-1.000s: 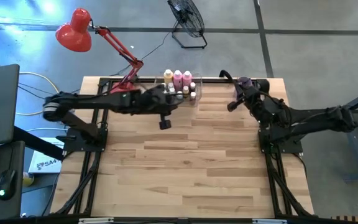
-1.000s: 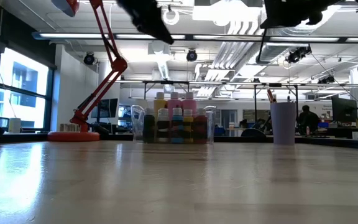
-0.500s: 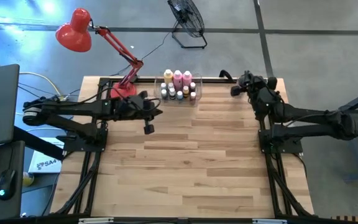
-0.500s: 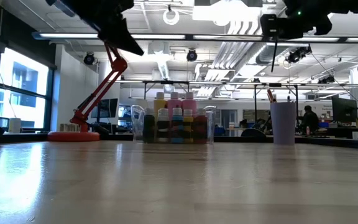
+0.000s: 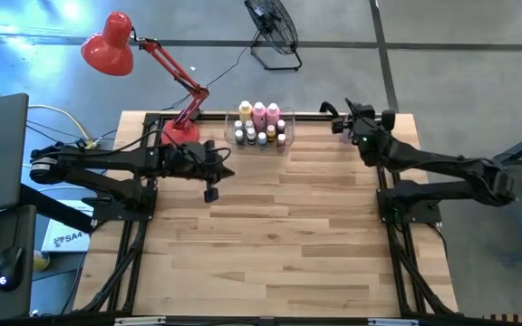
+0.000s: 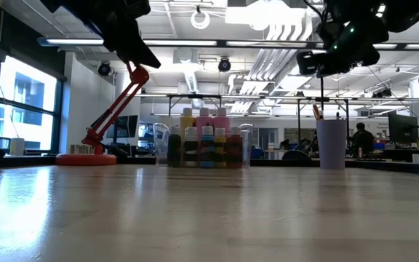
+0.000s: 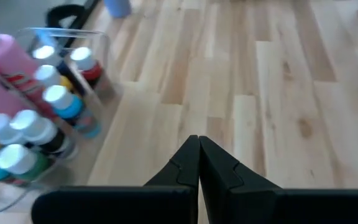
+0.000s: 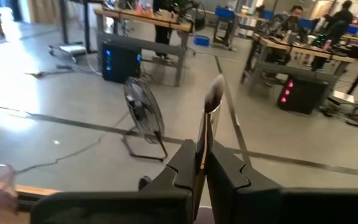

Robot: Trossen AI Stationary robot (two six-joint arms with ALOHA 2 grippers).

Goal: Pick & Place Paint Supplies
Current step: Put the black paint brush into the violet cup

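Observation:
A clear bin [image 5: 261, 127] at the far edge holds three taller pink and yellow bottles and several tiny white-capped bottles. It also shows in the low view [image 6: 204, 145] and the left wrist view [image 7: 36, 106]. My left gripper [image 7: 199, 149] is shut and empty, above the table to the left of and nearer than the bin [image 5: 229, 171]. My right gripper [image 8: 201, 149] is shut on a thin paintbrush [image 8: 211, 102], high above the far right of the table [image 5: 341, 122], over the lilac cup [image 6: 331, 143]. My right gripper pinches the paintbrush's metal ferrule between its two fingers. The fingers lie about level and point past the table's far edge. The brush stands across the fingers, and its bristle end [image 8: 215, 92] sticks up above them. The brush is lifted clear.
A red desk lamp [image 5: 166, 77] stands at the far left corner, its base beside the bin. A red-handled brush [image 6: 316, 111] stands in the lilac cup. A floor fan [image 5: 273, 27] stands beyond the far edge. The near half of the wooden table [image 5: 270, 254] is bare.
My left gripper has drawn back from the bin toward the table's left and near edges, staying shut. My right gripper has gone toward the far edge with the brush and tipped up, so that the brush now stands about upright, bristles up.

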